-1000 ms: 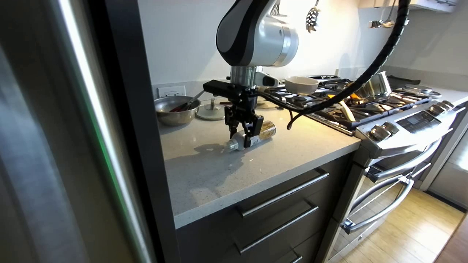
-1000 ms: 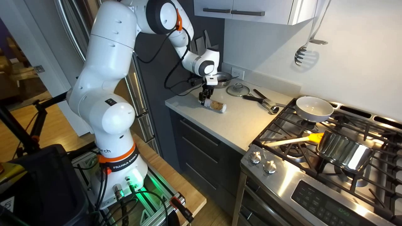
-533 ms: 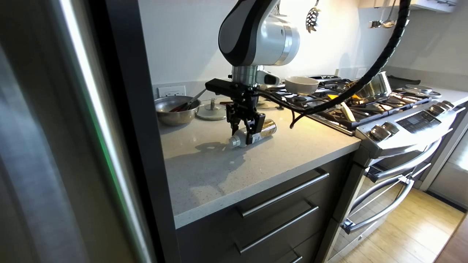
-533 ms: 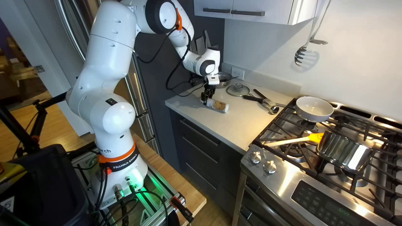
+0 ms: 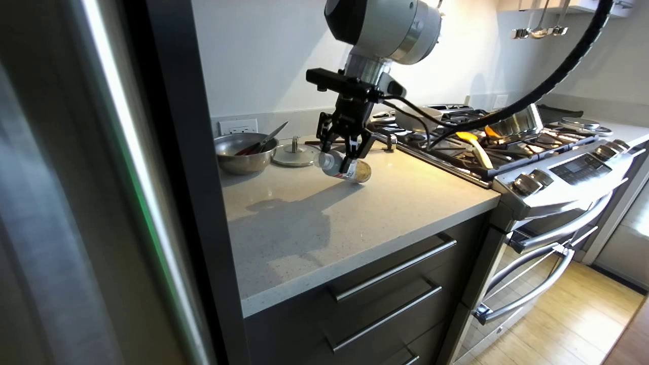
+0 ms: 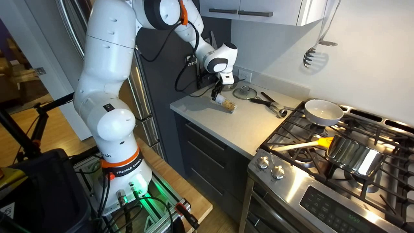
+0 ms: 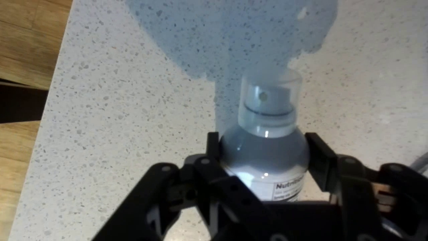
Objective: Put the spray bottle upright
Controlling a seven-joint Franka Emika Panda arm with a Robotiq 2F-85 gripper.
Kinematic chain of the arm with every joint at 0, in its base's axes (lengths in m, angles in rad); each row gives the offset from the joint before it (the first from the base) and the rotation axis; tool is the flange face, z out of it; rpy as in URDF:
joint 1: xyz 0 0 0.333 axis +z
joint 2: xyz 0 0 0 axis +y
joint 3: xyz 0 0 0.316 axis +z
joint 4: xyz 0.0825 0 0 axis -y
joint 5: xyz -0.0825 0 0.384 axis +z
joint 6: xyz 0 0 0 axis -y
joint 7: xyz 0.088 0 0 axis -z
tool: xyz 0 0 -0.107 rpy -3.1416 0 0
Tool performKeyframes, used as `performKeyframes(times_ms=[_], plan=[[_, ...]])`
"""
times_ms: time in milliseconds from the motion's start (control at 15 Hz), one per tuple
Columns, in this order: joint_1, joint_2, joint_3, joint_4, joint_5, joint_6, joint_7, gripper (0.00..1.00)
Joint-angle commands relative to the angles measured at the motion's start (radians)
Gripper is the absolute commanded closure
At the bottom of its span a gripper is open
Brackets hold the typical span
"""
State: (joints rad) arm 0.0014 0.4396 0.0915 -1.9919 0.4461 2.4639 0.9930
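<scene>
The spray bottle is tilted, with its clear-capped top end raised and its base end low, at or just above the counter; I cannot tell if it touches. Its orange-tan label end shows in both exterior views (image 5: pixel 362 172) (image 6: pixel 228 104). In the wrist view the bottle's grey shoulder (image 7: pixel 265 150) and clear cap over the nozzle face up the picture; the base is hidden behind the gripper. My gripper (image 5: pixel 335 158) is shut around the bottle's upper body, one finger on each side, as the wrist view (image 7: pixel 262 147) shows. It also shows in an exterior view (image 6: pixel 215 96).
A metal bowl (image 5: pixel 244 163) with utensils and a glass lid (image 5: pixel 294 156) stand behind the gripper near the wall. Utensils (image 6: pixel 270 105) lie on the counter (image 6: pixel 239 129) towards the stove (image 6: pixel 297 181). A white bowl (image 6: pixel 323 113) and a pot (image 6: pixel 354 155) sit on the stove.
The bottle lay nearly flat on the counter in my grip. My gripper has since risen and tilted, lifting the bottle's cap end while the base end stays low.
</scene>
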Motion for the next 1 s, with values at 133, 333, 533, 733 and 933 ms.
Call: performKeyframes(times_ms=[133, 333, 533, 733, 933], plan=[[-0.110, -0.140, 0.024, -0.090, 0.318, -0.116, -0.352, 0.62], [-0.125, -0.174, -0.008, -0.108, 0.487, -0.223, -0.497, 0.62], [-0.127, -0.186, -0.053, -0.127, 0.621, -0.337, -0.566, 0.62], [-0.139, -0.168, -0.104, -0.138, 0.692, -0.494, -0.571, 0.62], [-0.144, -0.143, -0.151, -0.155, 0.722, -0.607, -0.553, 0.62]])
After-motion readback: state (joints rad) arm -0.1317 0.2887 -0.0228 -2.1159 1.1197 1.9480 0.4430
